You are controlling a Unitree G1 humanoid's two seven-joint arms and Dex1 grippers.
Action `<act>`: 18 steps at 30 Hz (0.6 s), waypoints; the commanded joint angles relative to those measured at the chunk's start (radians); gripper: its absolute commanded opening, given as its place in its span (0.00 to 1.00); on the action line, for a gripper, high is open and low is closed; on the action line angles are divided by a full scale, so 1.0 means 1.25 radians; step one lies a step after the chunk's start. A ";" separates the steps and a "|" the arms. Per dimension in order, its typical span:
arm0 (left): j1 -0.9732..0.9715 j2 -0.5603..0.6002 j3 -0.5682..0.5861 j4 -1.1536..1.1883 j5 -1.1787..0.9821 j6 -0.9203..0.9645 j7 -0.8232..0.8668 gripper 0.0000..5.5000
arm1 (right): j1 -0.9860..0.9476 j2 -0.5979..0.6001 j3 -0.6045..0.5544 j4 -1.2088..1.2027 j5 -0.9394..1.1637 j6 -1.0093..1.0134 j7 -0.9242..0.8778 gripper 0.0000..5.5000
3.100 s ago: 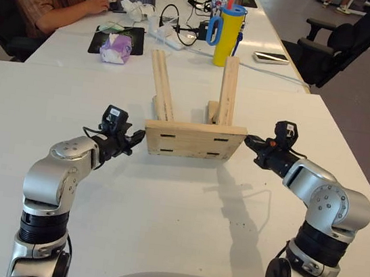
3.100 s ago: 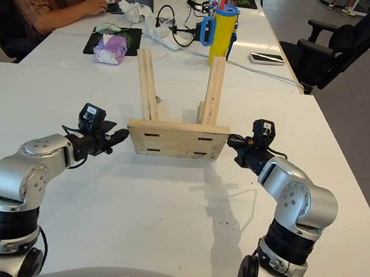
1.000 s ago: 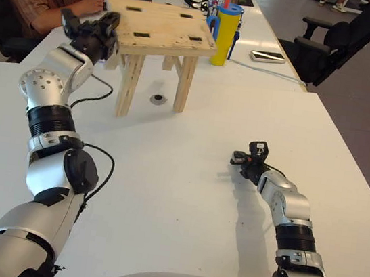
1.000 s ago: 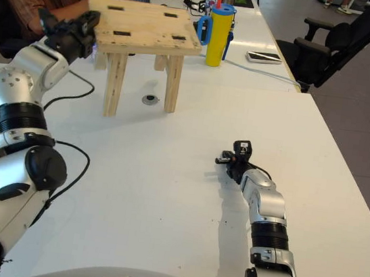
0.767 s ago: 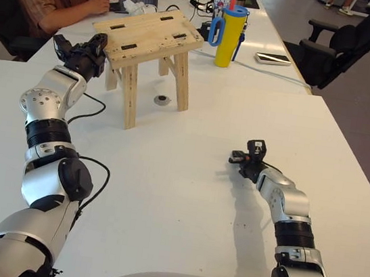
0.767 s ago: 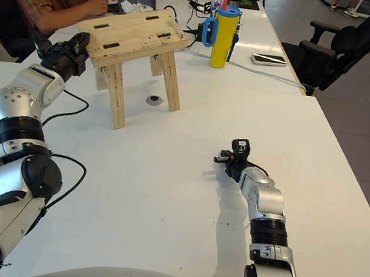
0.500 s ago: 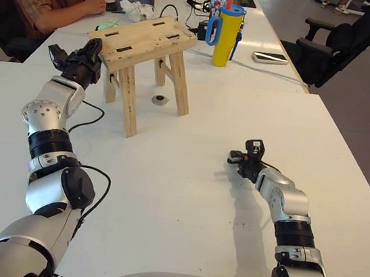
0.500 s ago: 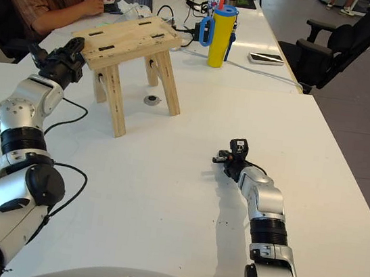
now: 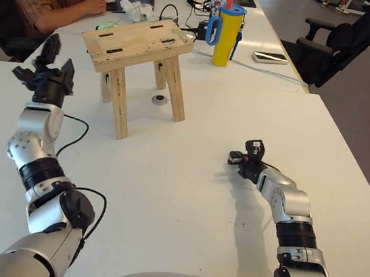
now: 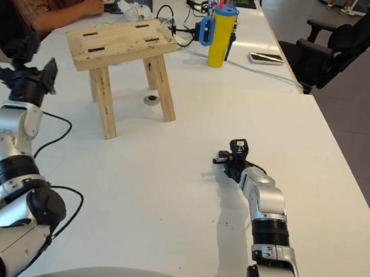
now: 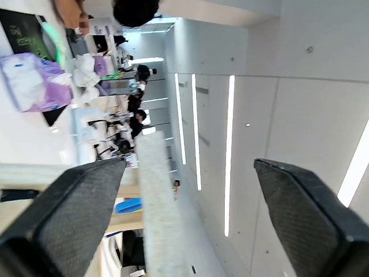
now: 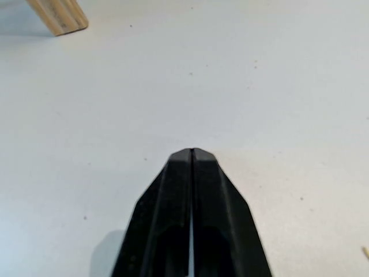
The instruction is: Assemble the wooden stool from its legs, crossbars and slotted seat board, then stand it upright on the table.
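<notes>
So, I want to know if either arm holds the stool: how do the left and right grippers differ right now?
The left gripper is open, fingers spread wide; the right gripper is shut, fingers pressed together. The left gripper is raised beside the stool, apart from it; the right gripper sits low at the table, well off to the stool's right. Both hold nothing.

The right gripper (image 12: 192,154) pointed out over the white table (image 12: 277,86), its two black fingers (image 12: 167,196) pressed together with no gap. The foot of a wooden stool leg (image 12: 60,16) stood on the table well beyond it.
</notes>
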 commanded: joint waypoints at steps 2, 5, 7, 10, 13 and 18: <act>0.204 0.026 -0.090 -0.149 0.035 0.078 -0.117 0.80 | 0.047 -0.003 0.024 0.029 -0.015 0.037 0.011 0.00; 0.312 0.064 -0.171 -0.226 0.060 0.144 -0.213 0.80 | 0.054 -0.006 0.018 0.022 -0.014 0.036 0.013 0.00; 0.357 0.099 -0.250 -0.291 0.082 0.180 -0.304 0.80 | 0.059 -0.008 0.016 0.019 -0.014 0.034 0.015 0.00; 0.357 0.188 -0.473 -0.354 0.279 0.125 -0.443 0.80 | 0.055 -0.008 0.022 0.027 -0.019 0.021 0.020 0.00; 0.275 0.248 -0.671 -0.249 0.542 -0.059 -0.553 0.80 | 0.043 -0.006 0.033 0.033 -0.022 0.011 0.029 0.00; 0.104 0.278 -0.790 0.130 0.826 -0.355 -0.604 0.80 | -0.002 0.001 0.061 0.059 -0.033 -0.006 0.050 0.00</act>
